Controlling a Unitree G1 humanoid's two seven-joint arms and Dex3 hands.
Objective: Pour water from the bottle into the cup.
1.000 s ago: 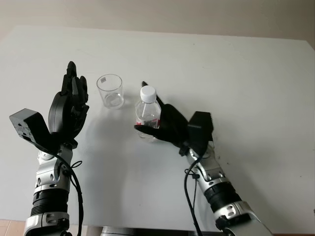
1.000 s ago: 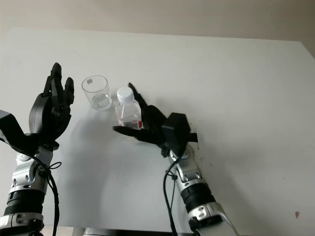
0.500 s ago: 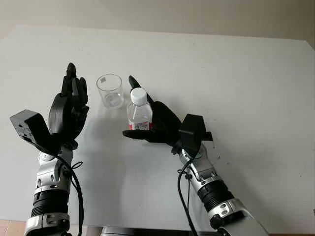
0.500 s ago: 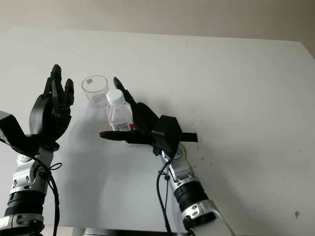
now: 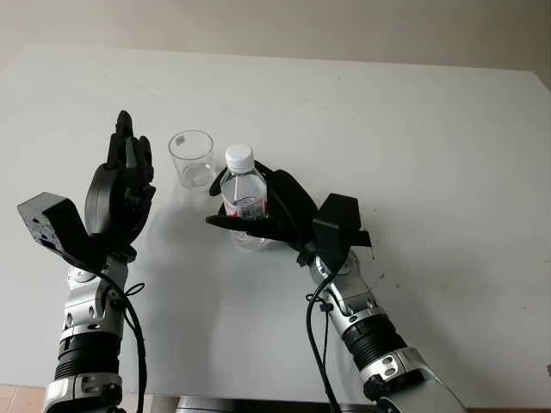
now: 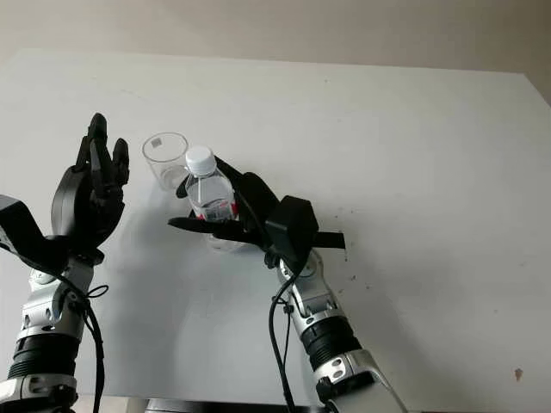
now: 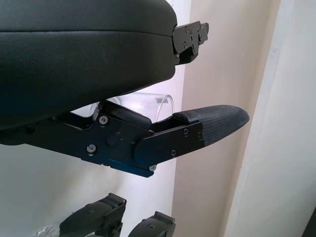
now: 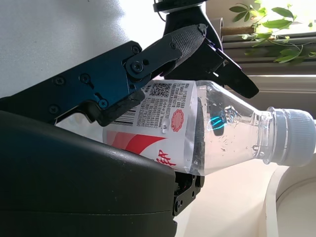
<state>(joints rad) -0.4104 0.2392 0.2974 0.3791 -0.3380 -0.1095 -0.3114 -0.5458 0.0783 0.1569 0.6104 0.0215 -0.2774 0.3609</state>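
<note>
**Reporter:** Where does the robot's right hand (image 5: 258,211) stand with the bottle (image 5: 244,194)?

**Editor:** Its fingers (image 8: 148,57) are wrapped round the labelled middle of the bottle, palm behind and one finger across the front. The bottle is upright, white cap (image 6: 200,158) on, its base at or just above the table (image 5: 413,155); which of the two cannot be told. It sits well inside the table's edges, nearer the left edge than the right, just beside the clear cup (image 5: 192,159).

**Reporter:** And the left hand (image 5: 120,189)?

**Editor:** It is raised and open beside the cup on the side toward the table's left edge, holding nothing. The cup stands empty and upright.

**Reporter:** How is the bottle likely to behave in that grip?

**Editor:** It looks like thin clear plastic, small and partly filled, so it should be light and easy to lift. The walls will probably give under pressure, and a hard squeeze could buckle them or push water out once the bottle is opened. The labelled band is the sensible place to hold: straighter and less slick than the bare shoulder above it.

**Reporter:** What of the cup?

**Editor:** It appears thin-walled and light, apt to slide or tip if knocked by the bottle's neck. The cap would have to come off before any water can flow.
</note>
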